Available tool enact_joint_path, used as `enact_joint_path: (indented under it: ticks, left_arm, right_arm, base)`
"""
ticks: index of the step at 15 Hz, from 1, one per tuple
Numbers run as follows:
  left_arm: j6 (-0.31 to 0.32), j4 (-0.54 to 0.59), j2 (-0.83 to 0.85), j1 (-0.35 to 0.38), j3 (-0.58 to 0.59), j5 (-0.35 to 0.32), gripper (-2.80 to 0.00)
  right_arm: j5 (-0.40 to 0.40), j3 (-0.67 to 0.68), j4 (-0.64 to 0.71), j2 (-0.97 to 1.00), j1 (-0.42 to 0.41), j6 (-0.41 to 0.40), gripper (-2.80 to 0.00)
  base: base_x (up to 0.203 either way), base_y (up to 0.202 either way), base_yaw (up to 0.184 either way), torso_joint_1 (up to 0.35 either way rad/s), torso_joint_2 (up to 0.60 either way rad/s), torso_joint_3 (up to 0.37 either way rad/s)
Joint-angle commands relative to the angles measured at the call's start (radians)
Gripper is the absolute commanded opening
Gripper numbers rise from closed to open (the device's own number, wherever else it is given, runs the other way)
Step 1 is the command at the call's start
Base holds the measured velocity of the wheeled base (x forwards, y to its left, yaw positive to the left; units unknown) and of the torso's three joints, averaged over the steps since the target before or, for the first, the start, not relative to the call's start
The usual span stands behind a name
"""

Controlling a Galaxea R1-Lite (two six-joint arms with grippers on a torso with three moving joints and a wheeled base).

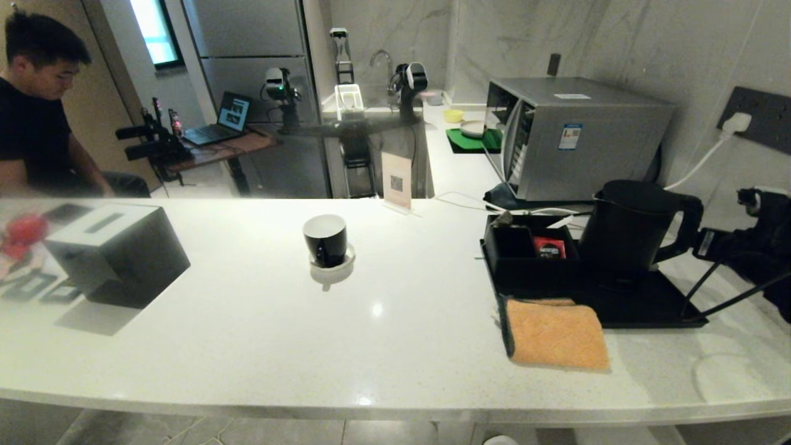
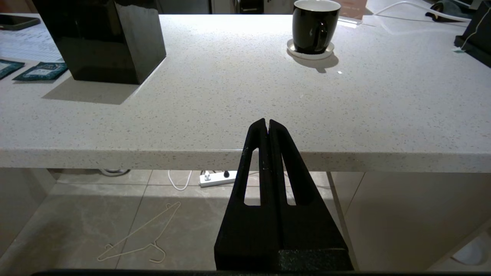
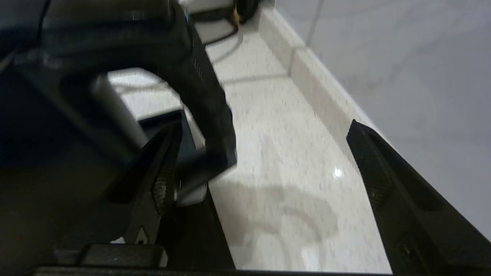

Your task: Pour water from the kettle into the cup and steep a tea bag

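Kettle (image 1: 627,225), matte black, stands at the right of the white desk (image 1: 401,334) on a black tray (image 1: 642,303), its handle turned to the right. Going from the left: a person in a dark shirt sits behind the desk's far left corner, and a black tissue box (image 1: 117,253) with a white top stands on the desk's left part, with teal sachets (image 2: 40,71) beside it. Near the middle, well apart from the kettle, the black cup (image 1: 325,240) sits upright on its white saucer (image 1: 332,262). On the tray, a black organiser box (image 1: 525,247) stands just left of the kettle, and an orange cloth (image 1: 556,334) lies in front.

The left pincer (image 2: 267,123) is held higher than the desk top, just in front of the desk's front edge, fingers pressed together and holding nothing. The right pincer (image 3: 264,165) is at the kettle's handle (image 3: 207,99), spread wide and gripping nothing, one finger just beside the handle's lower end.
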Motion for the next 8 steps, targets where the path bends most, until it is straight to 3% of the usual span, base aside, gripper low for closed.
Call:
enact_joint_path:
  ticks: [1, 8]
  left_arm:
    - [0.000, -0.001, 0.000, 0.000, 0.000, 0.000, -2.80]
    - [0.000, -0.001, 0.000, 0.000, 0.000, 0.000, -2.80]
  right_arm:
    - [-0.002, -0.025, -0.021, 0.039, 0.000, 0.002, 0.00]
    - [0.001, -0.039, -0.076, 0.076, 0.000, 0.010, 0.00]
  base:
    - [0.000, 0.000, 0.000, 0.000, 0.00, 0.000]
    - [0.000, 0.000, 0.000, 0.000, 0.00, 0.000]
